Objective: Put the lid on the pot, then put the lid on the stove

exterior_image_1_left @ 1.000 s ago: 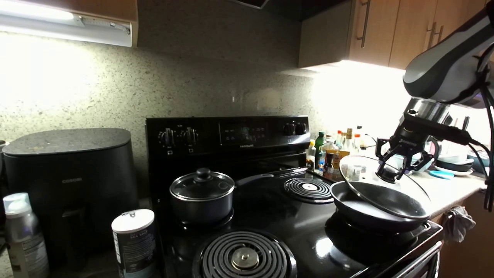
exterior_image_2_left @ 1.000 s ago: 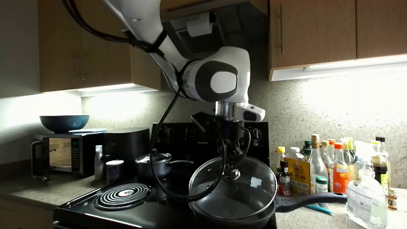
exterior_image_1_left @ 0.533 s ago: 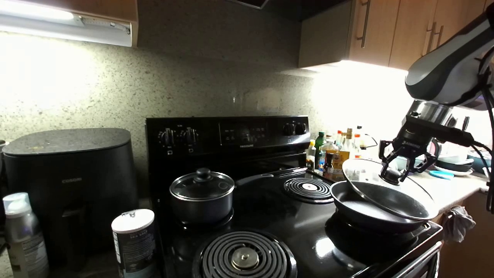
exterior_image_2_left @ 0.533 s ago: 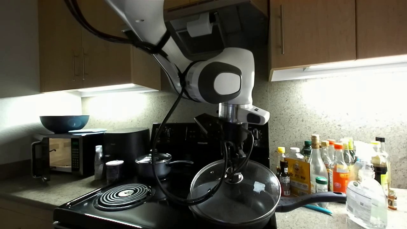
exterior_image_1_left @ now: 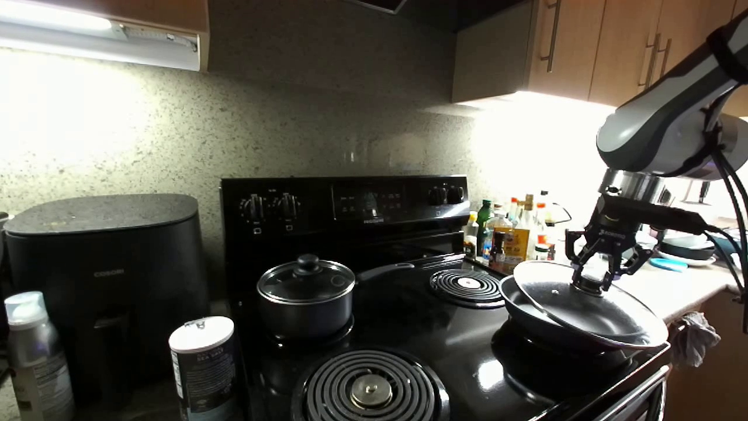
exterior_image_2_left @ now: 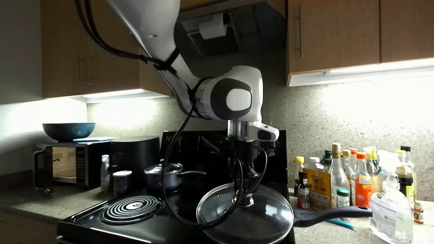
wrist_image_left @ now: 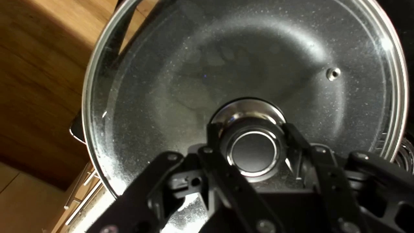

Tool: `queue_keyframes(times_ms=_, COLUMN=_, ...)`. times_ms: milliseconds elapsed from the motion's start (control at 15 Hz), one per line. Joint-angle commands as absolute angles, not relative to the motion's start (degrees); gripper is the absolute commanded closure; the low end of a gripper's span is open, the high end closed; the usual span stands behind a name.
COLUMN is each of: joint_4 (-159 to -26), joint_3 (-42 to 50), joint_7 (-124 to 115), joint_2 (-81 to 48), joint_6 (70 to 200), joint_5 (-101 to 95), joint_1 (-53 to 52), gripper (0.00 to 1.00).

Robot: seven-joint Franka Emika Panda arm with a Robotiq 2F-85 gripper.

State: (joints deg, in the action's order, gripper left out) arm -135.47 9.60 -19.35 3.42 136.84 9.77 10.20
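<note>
Glass lid (exterior_image_1_left: pixel 610 321) is held slightly tilted over the frying pan (exterior_image_1_left: pixel 529 320), lower right in an exterior view; the gripper (wrist_image_left: pixel 250 142) clasps its silver knob (wrist_image_left: pixel 254 152) from both sides, drawn in to that width. Beneath lies the glossy stove (exterior_image_1_left: pixel 432 333); a speckled wall (exterior_image_1_left: pixel 175 134) spans left to centre, wooden cabinets (exterior_image_1_left: pixel 575 52) the upper right, bottles (exterior_image_1_left: pixel 525 217) crowding the counter (exterior_image_1_left: pixel 672 286) at centre right.
</note>
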Motion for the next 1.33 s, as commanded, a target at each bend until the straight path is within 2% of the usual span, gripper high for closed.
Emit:
queue_keyframes(times_ms=0, joint_4=-133.17, joint_3=9.27, joint_7=-22.09, joint_2=3.13, joint_6=134.20, joint_5=7.51, joint_1=10.21, gripper=0.75)
queue_keyframes(times_ms=67, joint_4=-134.95, joint_3=9.57, joint_7=-19.66, joint_2=3.00, joint_6=136.21, joint_5=9.04, joint_1=10.22, gripper=0.75)
queue_keyframes(times_ms=133, joint_4=-134.91, joint_3=9.58, joint_7=-19.72, joint_2=2.82, joint_6=136.11, joint_5=8.95, joint_1=10.22, gripper=0.50)
queue_keyframes(times_ms=200, joint_4=-134.99, joint_3=9.60, joint_7=-19.73, joint_2=2.62, joint_6=136.11, joint_5=8.94, joint_1=10.22, gripper=0.50)
queue_keyframes(times_ms=267, joint_4=-135.00, joint_3=9.63, joint_7=-19.73, joint_2=2.59, joint_6=136.11, joint_5=8.94, joint_1=10.23, gripper=0.75)
queue_keyframes(times_ms=733, joint_4=-140.47, joint_3=7.18, joint_7=-25.74, joint_2=14.23, joint_6=137.64, joint_5=2.09, joint_1=10.31, gripper=0.75)
queue_keyframes(times_ms=1000, joint_4=-140.70, joint_3=4.49, joint_7=-30.39, joint_2=16.58, joint_6=138.31, joint_5=-0.25, joint_1=11.01, gripper=0.75)
queue_keyframes(times_ms=1067, joint_4=-139.49, joint_3=5.50, joint_7=-27.20, joint_2=13.97, joint_6=137.01, joint_5=1.67, joint_1=10.73, gripper=0.50)
queue_keyframes(times_ms=1267, joint_4=-139.80, joint_3=4.61, joint_7=-28.39, joint_2=14.86, joint_6=137.02, joint_5=1.52, joint_1=10.70, gripper=0.50)
